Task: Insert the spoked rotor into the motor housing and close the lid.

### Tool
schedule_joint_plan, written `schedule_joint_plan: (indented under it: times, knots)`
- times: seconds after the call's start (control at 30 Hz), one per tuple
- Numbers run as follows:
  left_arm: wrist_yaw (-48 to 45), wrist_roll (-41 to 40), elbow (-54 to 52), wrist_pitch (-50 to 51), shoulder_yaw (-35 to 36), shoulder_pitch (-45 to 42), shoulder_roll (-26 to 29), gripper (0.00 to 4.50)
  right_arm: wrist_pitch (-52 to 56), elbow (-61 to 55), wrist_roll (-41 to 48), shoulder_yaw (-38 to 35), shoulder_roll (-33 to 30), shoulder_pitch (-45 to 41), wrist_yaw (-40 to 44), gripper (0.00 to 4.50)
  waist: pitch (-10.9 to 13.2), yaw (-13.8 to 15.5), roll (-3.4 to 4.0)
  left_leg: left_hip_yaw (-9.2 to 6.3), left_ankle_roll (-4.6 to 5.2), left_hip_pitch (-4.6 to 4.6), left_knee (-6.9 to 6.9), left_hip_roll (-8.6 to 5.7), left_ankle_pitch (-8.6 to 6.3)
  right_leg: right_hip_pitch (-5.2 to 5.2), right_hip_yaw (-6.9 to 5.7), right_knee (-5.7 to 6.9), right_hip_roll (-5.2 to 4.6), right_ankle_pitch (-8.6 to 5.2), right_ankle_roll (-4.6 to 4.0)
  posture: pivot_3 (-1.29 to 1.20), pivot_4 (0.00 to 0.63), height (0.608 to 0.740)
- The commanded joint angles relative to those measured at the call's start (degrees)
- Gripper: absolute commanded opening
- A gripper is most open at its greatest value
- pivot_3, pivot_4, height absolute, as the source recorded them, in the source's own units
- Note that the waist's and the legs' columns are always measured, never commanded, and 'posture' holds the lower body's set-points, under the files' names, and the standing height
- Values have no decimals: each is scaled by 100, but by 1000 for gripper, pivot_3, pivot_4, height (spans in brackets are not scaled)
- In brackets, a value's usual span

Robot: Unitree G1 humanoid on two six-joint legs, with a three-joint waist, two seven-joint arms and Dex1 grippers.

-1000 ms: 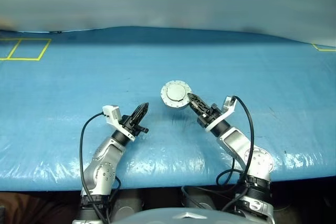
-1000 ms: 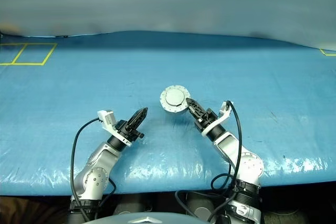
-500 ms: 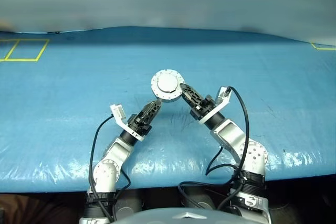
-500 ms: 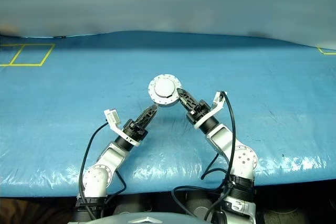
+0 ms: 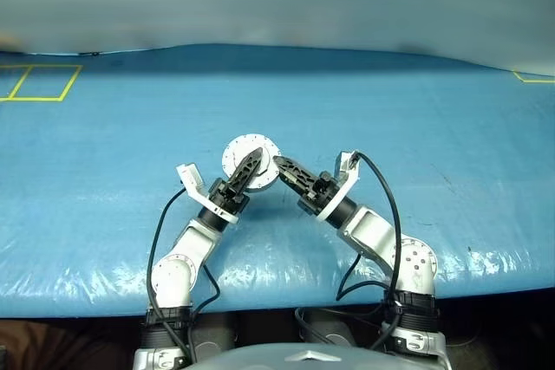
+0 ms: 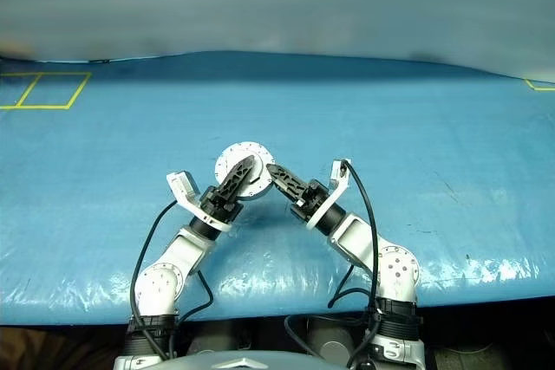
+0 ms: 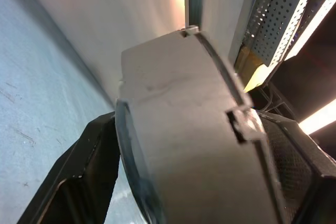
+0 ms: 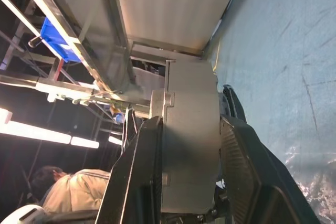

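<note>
We saw the left gripper (image 5: 254, 163) reaching up from the left of the motor housing (image 5: 249, 159), its jaws spread wide, one finger (image 7: 79, 182) on each flat face of the casing in its wrist view; whether they pressed or merely bracketed it we could not tell. The housing was held roughly flat, lifted clear of the blue counter (image 5: 451, 119), its round bolted face turned toward the head camera. To the housing's right, the right gripper (image 5: 279, 165) had its jaws closed across the casing's thickness, gripping it face to face near the rim.

We judged the housing to be rigid metal, fairly heavy for its size, with smooth faces that could slide in a light pinch. The thick rim and opposed flat faces looked the safest places to hold; the small tabs (image 7: 244, 124) on the edge offered a stop against rotation. The rotor and the lid's seam could not be made out from these pictures.

Compared with a second earlier, the housing sat further left and nearer the robot, carried by the right gripper. The left gripper, then well to the housing's left with jaws nearly closed, had opened and come up around it.
</note>
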Motion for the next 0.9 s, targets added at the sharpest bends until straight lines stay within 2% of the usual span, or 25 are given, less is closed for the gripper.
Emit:
schedule_joint_plan:
  times: [0.03, 0.13, 0.37, 0.67, 0.9]
  knots:
    - [-138, 163, -24, -285, -148, -25, -384, 3703, -72, -419, 379, 87, 16, -83, 181, 1195, 0, 4, 0, 0, 0, 0, 0, 0, 0, 0, 0, 0, 0, 0, 0, 0, 150, 740]
    - [-187, 134, -6, -345, -167, 11, -421, 3125, -141, -425, 352, 108, -9, -74, 173, 1195, 0, 1, 0, 0, 0, 0, 1, 0, 0, 0, 0, 1, 0, 0, 0, 0, 150, 740]
    - [291, -81, 119, -185, -118, 38, -439, 3030, -507, -356, -96, 128, -2, -86, 250, 1195, 0, 0, 0, 0, 0, 0, 2, 2, 0, 0, 0, 2, 0, 6, 10, 0, 150, 740]
    - [744, -222, 253, -459, 96, -30, -569, 2997, -870, -255, -492, 132, 2, -192, 168, 4193, 0, -9, 0, -1, 0, 1, 3, 1, 0, 0, 0, 2, 1, 7, 13, 0, 150, 740]
    - [1460, -45, 646, -1255, 477, -481, -804, 2997, -1349, -97, -1054, 27, -51, -312, 78, 4193, 0, 26, -1, -2, 0, -2, 4, 0, 0, -1, 0, 2, 1, 10, 16, 0, 150, 740]
